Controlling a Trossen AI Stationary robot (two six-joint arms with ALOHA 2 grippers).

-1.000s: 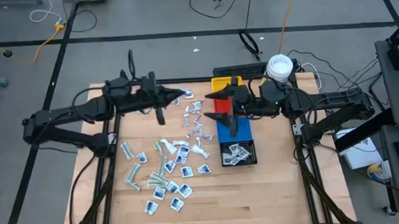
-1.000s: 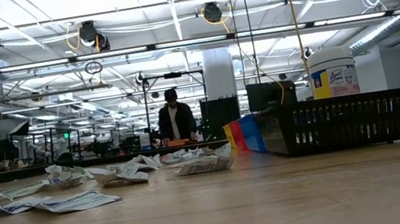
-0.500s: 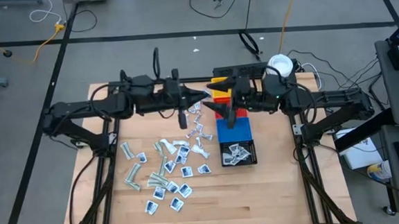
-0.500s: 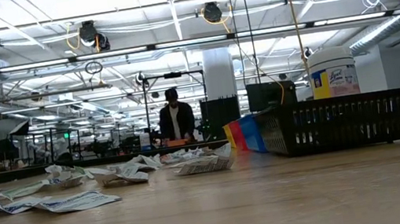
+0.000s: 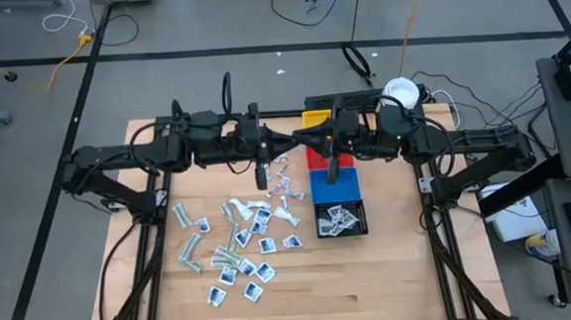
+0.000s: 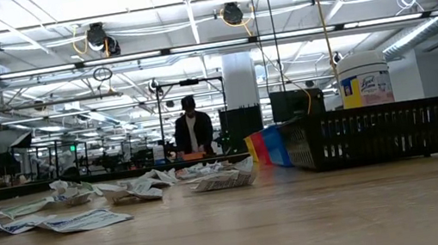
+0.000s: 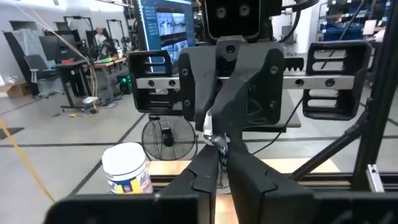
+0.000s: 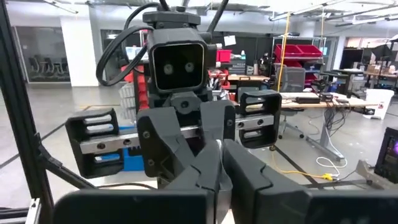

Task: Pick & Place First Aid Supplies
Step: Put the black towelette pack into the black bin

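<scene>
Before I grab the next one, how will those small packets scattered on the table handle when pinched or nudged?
The packets look thin and flat, so probably very light and likely to slide if nudged. In the low view several lie creased with edges curling up off the wood, so likely floppy, though a raised edge may give the fingers something to pinch. Overlapping ones might lift together.

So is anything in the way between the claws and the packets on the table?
Nothing visible. The left claw and the right claw meet tip to tip up in the air, and the packets lie uncovered on the table below.
</scene>
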